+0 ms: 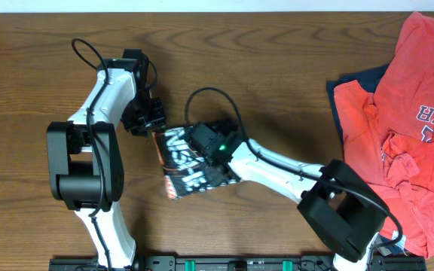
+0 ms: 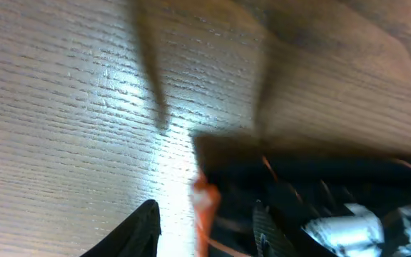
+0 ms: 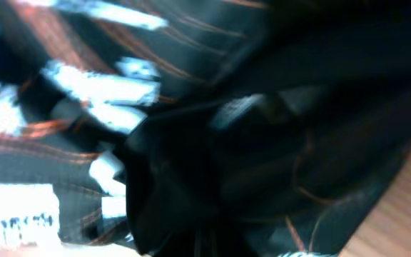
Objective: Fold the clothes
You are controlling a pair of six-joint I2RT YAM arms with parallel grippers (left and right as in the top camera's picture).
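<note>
Dark brown wood-grain table (image 1: 277,68); at its right end, crumpled red T-shirts (image 1: 405,128) heaped over a navy garment (image 1: 350,86). Black jersey (image 1: 189,164) lies mid-table, folded to a compact, rumpled rectangle with white lettering and thin orange lines. Left gripper (image 2: 202,232) sits at its upper-left corner, fingers parted, with the orange-edged hem between them; right gripper (image 1: 204,141) rests on the fabric, its wrist view filled with blurred cloth, its fingers closed.

a dark brown wooden table (image 1: 292,68) fills the overhead view, its grain running in long waves. seen close from the left wrist, a bright patch of glare (image 2: 166,160) whitens the ridged wood. a black rail (image 1: 262,264) lines the near edge.
</note>
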